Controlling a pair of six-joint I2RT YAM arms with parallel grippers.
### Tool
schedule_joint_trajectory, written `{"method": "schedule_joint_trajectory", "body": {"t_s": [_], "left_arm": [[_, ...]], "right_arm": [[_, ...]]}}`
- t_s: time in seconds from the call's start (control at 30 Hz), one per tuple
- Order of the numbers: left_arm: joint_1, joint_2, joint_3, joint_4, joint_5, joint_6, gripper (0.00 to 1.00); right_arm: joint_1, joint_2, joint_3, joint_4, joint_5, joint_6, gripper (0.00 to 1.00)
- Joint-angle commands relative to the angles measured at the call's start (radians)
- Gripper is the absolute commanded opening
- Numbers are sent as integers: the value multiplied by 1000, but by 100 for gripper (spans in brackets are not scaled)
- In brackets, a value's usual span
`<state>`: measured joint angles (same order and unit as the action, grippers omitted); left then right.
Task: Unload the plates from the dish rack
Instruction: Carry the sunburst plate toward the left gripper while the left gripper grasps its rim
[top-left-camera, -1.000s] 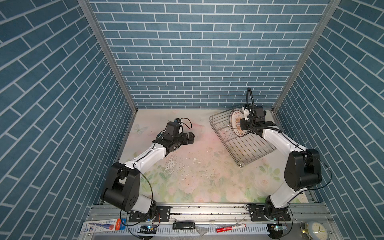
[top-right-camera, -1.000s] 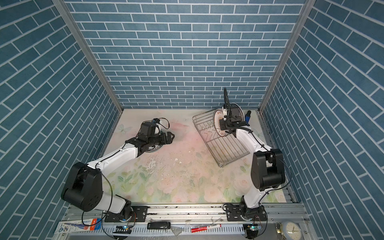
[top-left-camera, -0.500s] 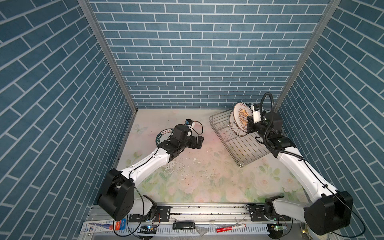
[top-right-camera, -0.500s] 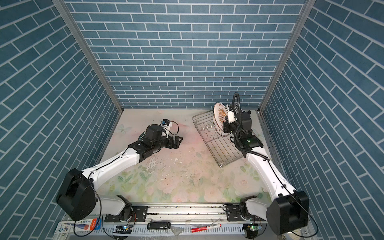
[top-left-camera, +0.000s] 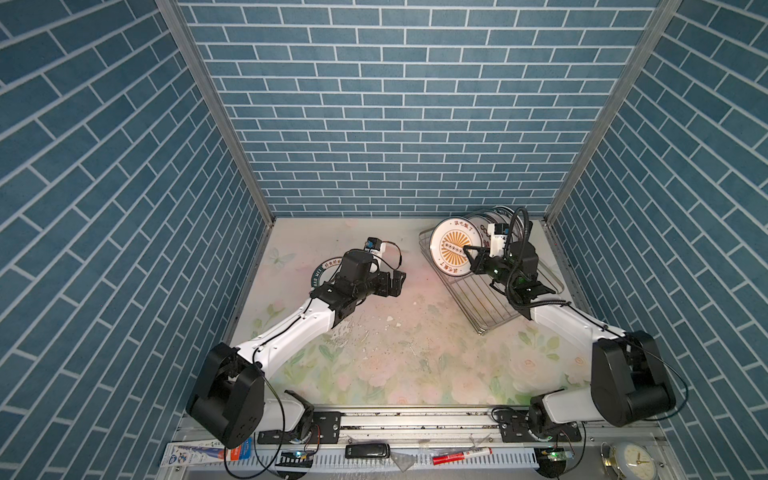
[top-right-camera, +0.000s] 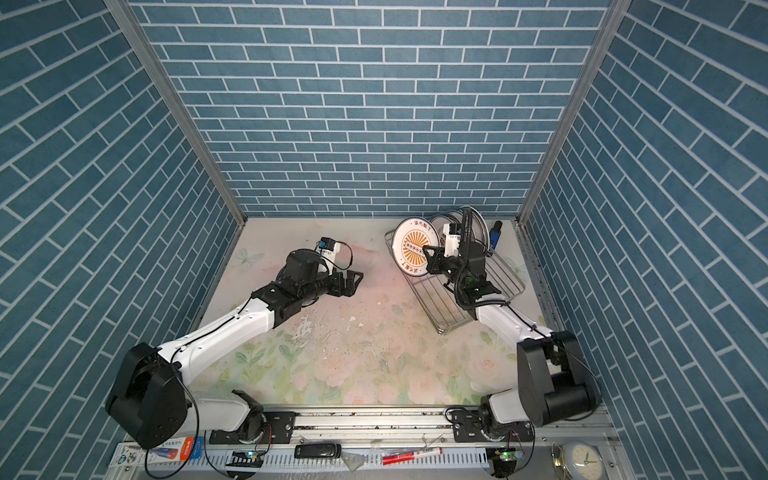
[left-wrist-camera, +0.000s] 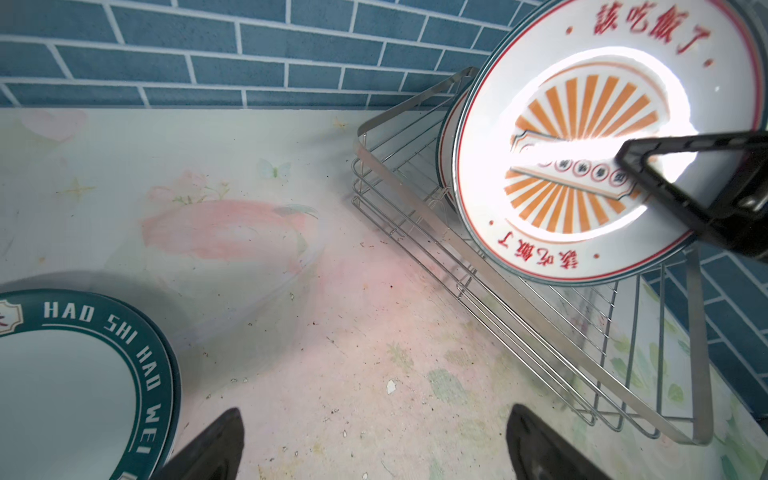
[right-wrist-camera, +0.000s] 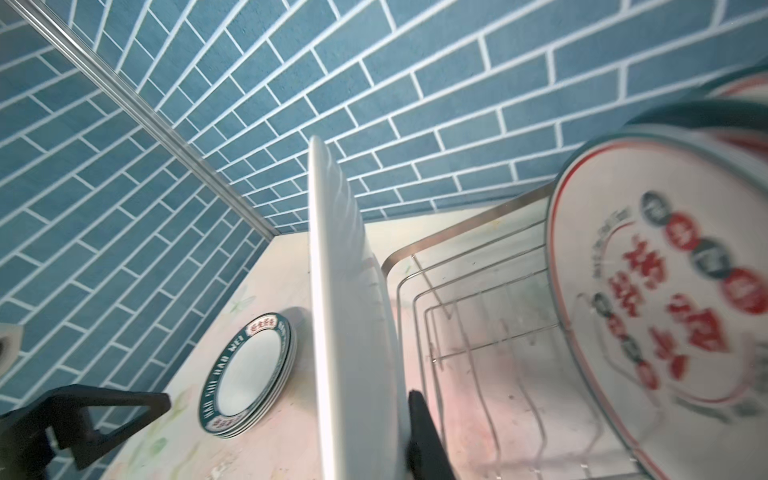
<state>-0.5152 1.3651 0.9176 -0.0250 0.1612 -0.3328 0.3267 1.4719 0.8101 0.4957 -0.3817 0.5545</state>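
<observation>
**Bimanual cell, near to far.** Both arm bases sit on the front rail (top-left-camera: 415, 419). The left arm runs from its raised shoulder low over the floral table (top-left-camera: 395, 353), forearm stretched toward the centre and wrist roughly level. The left gripper (top-left-camera: 395, 282) points toward the dish rack (top-left-camera: 498, 309) with its fingers (left-wrist-camera: 216, 440) spread wide and holding nothing. Under that wrist, a stack of teal-banded plates (top-left-camera: 321, 271) lies flat on the table, well apart from the rack. The right arm folds sharply at its elbow on the right. Its white forearm reaches back over the rack, which sits askew on the table, and its wrist turns inward. The right gripper (top-left-camera: 471, 254) is closed on the rim of the sunburst plate (top-left-camera: 451, 245). One finger lies across the printed face and the other against the back. This plate is held upright on edge, its face toward the left arm, over the rack's far left corner. Whether its lower rim touches the wires cannot be told. Farthest off, further plates (top-left-camera: 494, 220) stand upright in the rack, near the back wall (top-left-camera: 395, 124).
</observation>
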Motion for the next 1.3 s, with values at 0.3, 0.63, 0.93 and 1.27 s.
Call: {"method": "schedule_joint_trajectory", "body": {"t_s": [0.3, 0.63, 0.93, 1.27], "left_arm": [[175, 71, -59, 157, 312, -163, 99], [211, 89, -69, 234, 409, -240, 98], [254, 98, -100, 331, 483, -314, 67], [254, 88, -96, 319, 482, -306, 37]], "right_arm": [[129, 278, 121, 413, -250, 538, 0], [199, 392, 195, 535, -289, 757, 0], [243, 427, 239, 482, -309, 790, 1], [265, 426, 265, 433, -316, 751, 13]]}}
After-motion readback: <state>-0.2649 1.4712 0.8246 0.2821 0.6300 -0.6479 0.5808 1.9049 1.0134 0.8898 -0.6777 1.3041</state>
